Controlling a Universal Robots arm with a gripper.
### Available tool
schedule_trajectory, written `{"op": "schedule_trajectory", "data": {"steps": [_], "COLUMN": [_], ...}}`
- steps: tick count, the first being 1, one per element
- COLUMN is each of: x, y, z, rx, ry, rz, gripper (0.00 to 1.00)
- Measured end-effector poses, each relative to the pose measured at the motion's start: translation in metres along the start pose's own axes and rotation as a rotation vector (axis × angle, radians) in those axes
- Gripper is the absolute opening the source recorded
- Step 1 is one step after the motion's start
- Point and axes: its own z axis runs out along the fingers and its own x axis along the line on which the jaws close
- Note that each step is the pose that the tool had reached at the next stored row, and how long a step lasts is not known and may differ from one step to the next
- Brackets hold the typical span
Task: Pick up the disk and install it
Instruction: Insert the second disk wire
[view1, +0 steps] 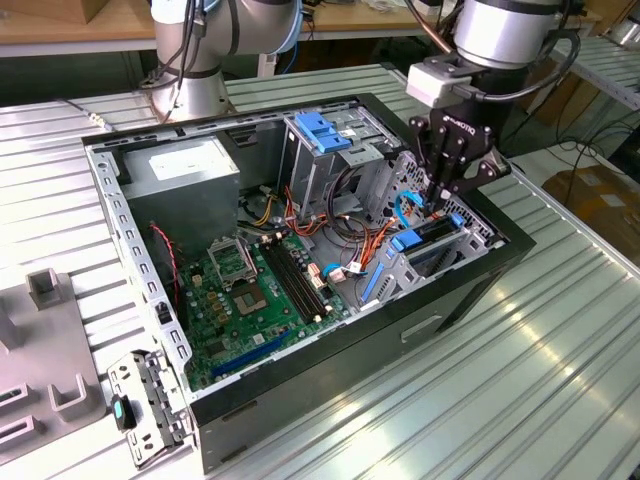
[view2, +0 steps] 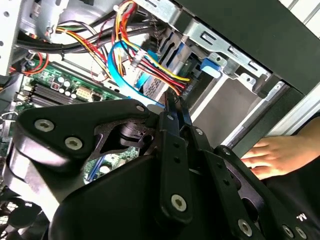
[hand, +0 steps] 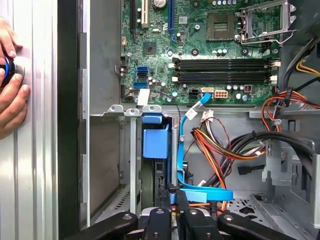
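The tool (view1: 443, 190) hangs inside the open computer case (view1: 300, 420), at its corner on the exterior view's right, its fingers (hand: 172, 192) drawn together on the end of the disk (hand: 156, 142). The disk stands on edge in a metal bay, mostly hidden; its blue rail shows. A flat blue cable (hand: 186, 150) runs just beside it. A person's hand (view2: 272, 155) rests on the surface (view1: 540, 380) outside the case, partly cut off.

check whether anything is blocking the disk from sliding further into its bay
Nothing visible inside the slot, though its depth is hidden. The disk sits in the bay with the gripper at its outer end. A flat blue cable runs right alongside it, and coloured wires bunch just beyond.
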Motion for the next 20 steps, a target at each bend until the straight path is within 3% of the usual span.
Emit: {"op": "schedule_trajectory", "data": {"steps": [8, 11, 15, 20], "x": [0.0110, 0.0113, 0.0112, 0.0111], "y": [0.0003, 0.0002, -0.0003, -0.0013], "z": [0.0057, 0.0069, 0.0078, 0.0085], "rx": [-0.0053, -0.0084, -0.0196, -0.0215], "ry": [0.0000, -0.0002, -0.0015, -0.0025], "rz": [-0.001, -0.001, -0.003, -0.003], "gripper": [0.16, 0.16, 0.16, 0.16]}}
